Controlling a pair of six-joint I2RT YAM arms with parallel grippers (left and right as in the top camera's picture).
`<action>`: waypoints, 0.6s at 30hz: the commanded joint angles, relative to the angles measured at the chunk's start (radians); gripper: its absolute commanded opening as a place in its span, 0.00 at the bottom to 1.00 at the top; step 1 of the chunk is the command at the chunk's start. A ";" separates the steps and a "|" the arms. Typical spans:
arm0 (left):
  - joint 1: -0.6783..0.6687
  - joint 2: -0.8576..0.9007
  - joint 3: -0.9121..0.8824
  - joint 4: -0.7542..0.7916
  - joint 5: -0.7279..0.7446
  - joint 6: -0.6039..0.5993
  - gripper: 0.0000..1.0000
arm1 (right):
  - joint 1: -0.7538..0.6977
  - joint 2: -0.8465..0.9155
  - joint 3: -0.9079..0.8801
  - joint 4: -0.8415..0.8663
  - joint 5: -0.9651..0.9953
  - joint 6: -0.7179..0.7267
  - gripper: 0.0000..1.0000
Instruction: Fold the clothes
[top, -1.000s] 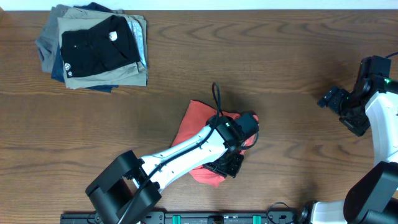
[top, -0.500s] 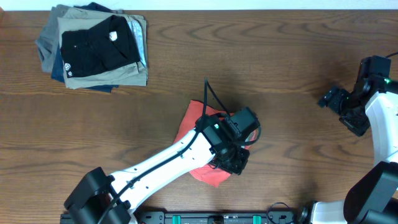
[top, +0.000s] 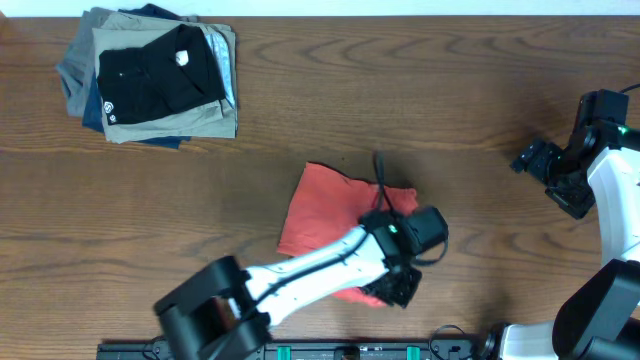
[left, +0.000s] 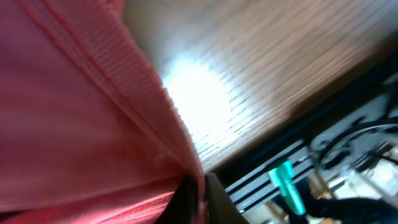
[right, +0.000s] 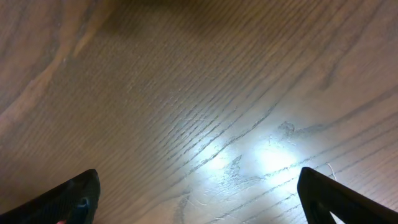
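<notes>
Far left of both grippers sits a stack of folded garments (top: 160, 85). The coral T-shirt (top: 325, 205) lies under and beyond the left gripper (top: 398, 290), already a compact packet, so the folding looks nearly finished and only neatening seems left. Its long axis slants far-left to near-right, and the neckline is hidden. The left jaws stand nearly together at its hem, but I cannot tell whether they grip it. The right gripper (top: 530, 160), well apart from the shirt, gapes wide and holds nothing.

**Shirt mid-table, pile in the far left corner**

The T-shirt (top: 322, 205) lies mid-table (top: 470, 90), towards the near edge. The left gripper (top: 398, 289) sits over its near right corner. A pile of folded garments (top: 150, 85) rests far left. The right gripper (top: 530, 160) hangs well apart, far right.
</notes>
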 joint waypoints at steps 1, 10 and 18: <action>-0.027 0.028 -0.014 -0.031 0.014 -0.016 0.29 | -0.003 -0.006 0.012 0.000 0.003 -0.006 0.99; -0.024 0.019 0.010 -0.138 0.015 0.004 0.29 | -0.003 -0.006 0.012 0.000 0.003 -0.006 0.99; -0.007 -0.034 0.097 -0.190 -0.029 0.060 0.29 | -0.003 -0.006 0.012 0.000 0.004 -0.006 0.99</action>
